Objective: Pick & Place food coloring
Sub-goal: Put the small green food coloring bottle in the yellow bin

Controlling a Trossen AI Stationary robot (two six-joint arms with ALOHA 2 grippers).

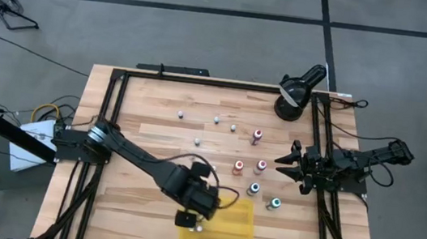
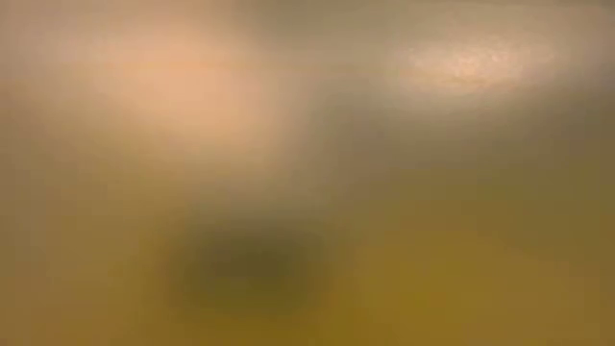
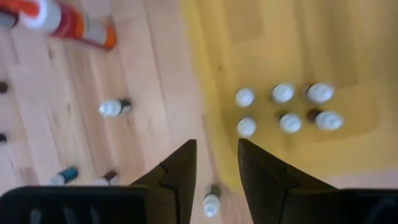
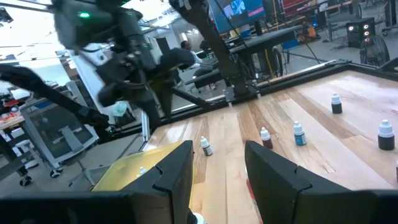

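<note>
Small food-colouring bottles with coloured caps stand on the wooden table right of centre, among them bottle (image 1: 238, 167) and bottle (image 1: 254, 189). A yellow tray (image 1: 238, 220) lies at the near edge and holds several white-capped bottles (image 3: 283, 93). My left gripper (image 1: 193, 219) hovers over the tray's left edge, open (image 3: 217, 165). One small bottle (image 3: 211, 202) shows below the gap between its fingers, narrower than the gap. My right gripper (image 1: 285, 165) waits at the table's right side, open (image 4: 217, 168), pointing at the bottles.
More small bottles stand toward the far side, such as bottle (image 1: 181, 116) and bottle (image 1: 234, 127). A black lamp-like device (image 1: 294, 93) sits at the far right corner. Black frame rails (image 1: 111, 123) run along the table's sides. The low view is filled by a yellow blur.
</note>
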